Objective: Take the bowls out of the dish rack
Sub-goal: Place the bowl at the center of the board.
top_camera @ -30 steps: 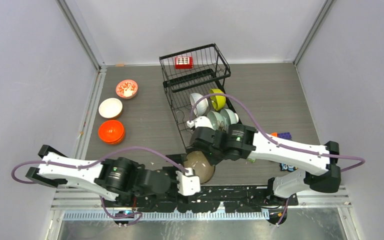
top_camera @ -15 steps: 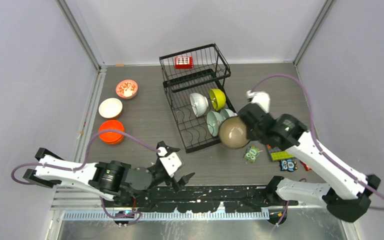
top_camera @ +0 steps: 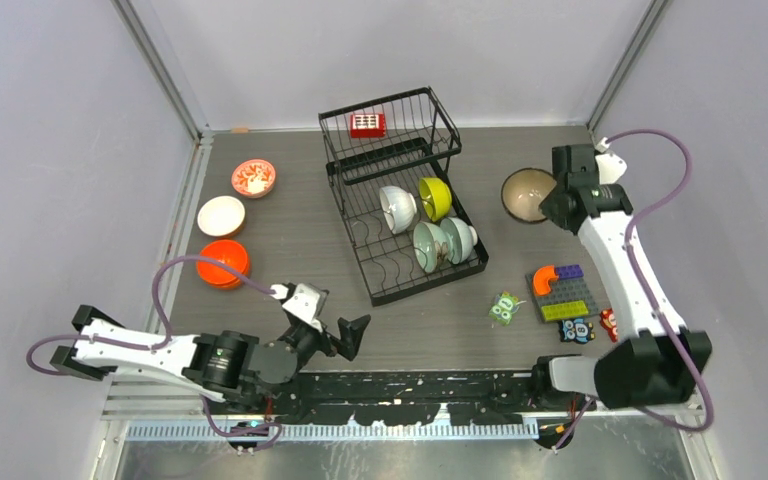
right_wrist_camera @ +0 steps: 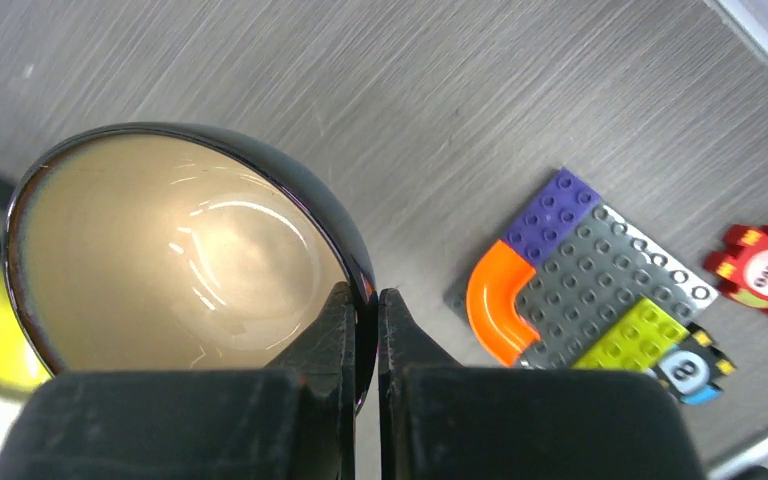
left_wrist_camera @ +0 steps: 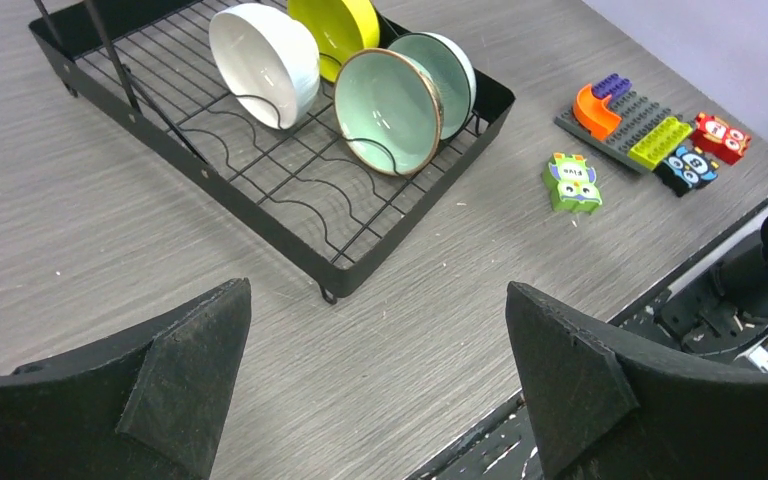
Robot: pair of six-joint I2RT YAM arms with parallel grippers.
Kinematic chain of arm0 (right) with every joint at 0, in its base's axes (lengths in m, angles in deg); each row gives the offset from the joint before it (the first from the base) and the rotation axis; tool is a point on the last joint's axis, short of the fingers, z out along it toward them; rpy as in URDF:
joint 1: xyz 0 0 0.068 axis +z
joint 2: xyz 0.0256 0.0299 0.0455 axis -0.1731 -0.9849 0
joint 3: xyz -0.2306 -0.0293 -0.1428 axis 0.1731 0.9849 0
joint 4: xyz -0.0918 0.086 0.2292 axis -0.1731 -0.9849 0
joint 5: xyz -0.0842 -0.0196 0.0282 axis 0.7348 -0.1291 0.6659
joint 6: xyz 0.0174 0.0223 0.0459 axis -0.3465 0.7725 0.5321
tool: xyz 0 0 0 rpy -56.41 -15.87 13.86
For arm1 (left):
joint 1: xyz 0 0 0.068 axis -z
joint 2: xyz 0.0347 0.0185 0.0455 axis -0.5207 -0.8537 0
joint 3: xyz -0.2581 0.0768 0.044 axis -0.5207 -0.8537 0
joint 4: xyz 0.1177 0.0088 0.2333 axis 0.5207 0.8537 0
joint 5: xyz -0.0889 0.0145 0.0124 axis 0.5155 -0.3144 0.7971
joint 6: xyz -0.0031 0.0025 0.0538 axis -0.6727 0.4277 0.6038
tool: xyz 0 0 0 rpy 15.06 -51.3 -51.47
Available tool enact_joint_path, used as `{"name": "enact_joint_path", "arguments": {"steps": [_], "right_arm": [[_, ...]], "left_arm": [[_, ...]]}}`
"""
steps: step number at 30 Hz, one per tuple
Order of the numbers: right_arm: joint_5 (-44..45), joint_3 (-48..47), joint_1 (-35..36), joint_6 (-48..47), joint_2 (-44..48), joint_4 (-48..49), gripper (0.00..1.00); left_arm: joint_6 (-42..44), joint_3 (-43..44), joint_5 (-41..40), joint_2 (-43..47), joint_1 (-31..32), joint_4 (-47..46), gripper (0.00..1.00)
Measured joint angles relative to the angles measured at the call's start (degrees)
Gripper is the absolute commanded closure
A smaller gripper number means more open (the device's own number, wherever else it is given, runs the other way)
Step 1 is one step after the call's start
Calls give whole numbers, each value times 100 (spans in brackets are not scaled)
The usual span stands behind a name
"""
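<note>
Right claw [right_wrist_camera: 365,300] pinches the dark bowl [right_wrist_camera: 170,260] by its rim, over the counter [top_camera: 300,200] right of the dish rack [top_camera: 430,283]. Lower it level and seat the base flat before letting go (a rim pinch tips easily), clear of the toy blocks [top_camera: 563,293]. Left claw [left_wrist_camera: 375,330] gapes wide, empty.

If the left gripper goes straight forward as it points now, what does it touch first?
Most likely the right arm or the far wall; pointing nearly level, the left gripper would pass over the near rim of the dish rack and the table.
</note>
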Motion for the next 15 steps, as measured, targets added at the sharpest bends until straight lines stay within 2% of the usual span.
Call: {"name": "enact_joint_path", "arguments": {"steps": [8,15], "right_arm": [[-398,-496,-1239,555,-2052,704,99],[-627,-1202,-1963,697,-3084,949,99]], "left_arm": [[-507,-31,-197,-385,-24,122,0],[-601,-31,-68,-1019,-103,48,0]]}}
